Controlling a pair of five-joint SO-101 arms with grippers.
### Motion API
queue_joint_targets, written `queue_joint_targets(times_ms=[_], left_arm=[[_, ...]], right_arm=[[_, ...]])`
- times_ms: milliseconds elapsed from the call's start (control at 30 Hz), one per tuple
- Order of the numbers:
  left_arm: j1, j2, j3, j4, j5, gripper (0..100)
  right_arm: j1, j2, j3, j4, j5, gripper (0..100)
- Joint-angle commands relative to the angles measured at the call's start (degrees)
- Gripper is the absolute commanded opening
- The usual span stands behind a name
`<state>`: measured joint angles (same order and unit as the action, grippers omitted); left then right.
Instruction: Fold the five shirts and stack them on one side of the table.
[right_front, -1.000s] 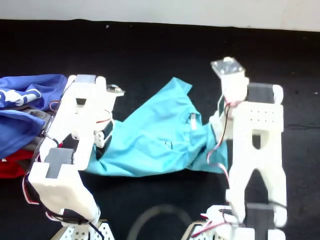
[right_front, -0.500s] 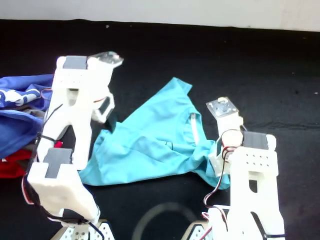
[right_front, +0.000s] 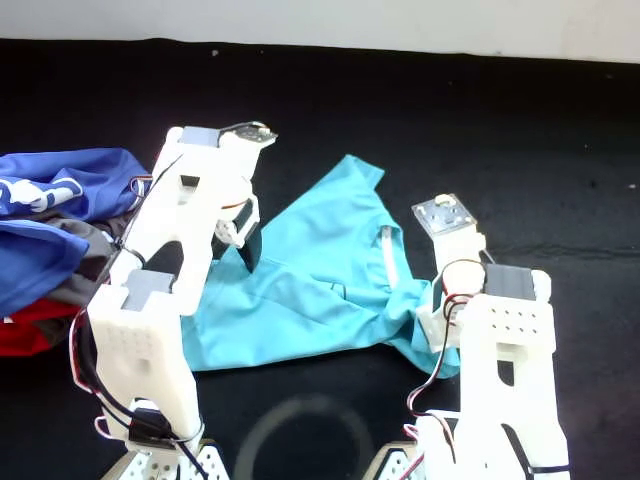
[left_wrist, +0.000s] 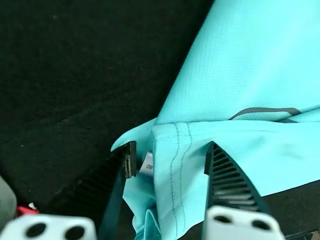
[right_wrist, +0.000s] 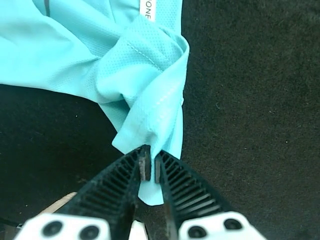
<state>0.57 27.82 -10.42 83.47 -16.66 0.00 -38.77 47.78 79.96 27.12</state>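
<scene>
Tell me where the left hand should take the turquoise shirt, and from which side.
Grip the stitched hem corner of the turquoise shirt, on the side nearest the blue shirts. The left hand hangs open astride that raised fold, so probably come straight down; the right hand pins the opposite corner.

White label on the turquoise shirt carries dark capital letters, cut off at the frame edge, so no whole word can be made out. Small white tag, tucked at a stitched fold of the same shirt in the left wrist view, has tiny dark characters, too small to tell for sure. White marking on the blue shirt in the high view could be lettering or a graphic, not legible.
</scene>
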Motion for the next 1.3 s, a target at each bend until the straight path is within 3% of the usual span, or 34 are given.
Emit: queue_joint_targets(times_ms=[0,67,300,533,767,1267], left_arm=[[0.4,-0.4,-1.98,-0.53,0.18,10],[0.48,-0.4,-1.98,-0.97,0.26,1],[0.48,-0.57,-6.11,0.18,0.35,1],[0.04,-4.18,-27.82,15.74,0.35,1],[0.13,-13.41,-33.27,17.76,0.44,1],[0.04,-44.44,-33.45,16.53,0.44,1]], right_arm=[[0.75,-1.27,0.04,-0.75,0.35,0.6],[0.75,-1.27,0.04,-0.75,0.35,0.6],[0.84,-1.27,0.04,-3.56,0.35,0.6],[0.84,-1.36,-3.65,-13.58,0.26,0.6],[1.36,-1.19,-20.97,-15.6,-2.73,0.6],[12.44,11.47,-69.14,-8.92,-4.04,0.6]])
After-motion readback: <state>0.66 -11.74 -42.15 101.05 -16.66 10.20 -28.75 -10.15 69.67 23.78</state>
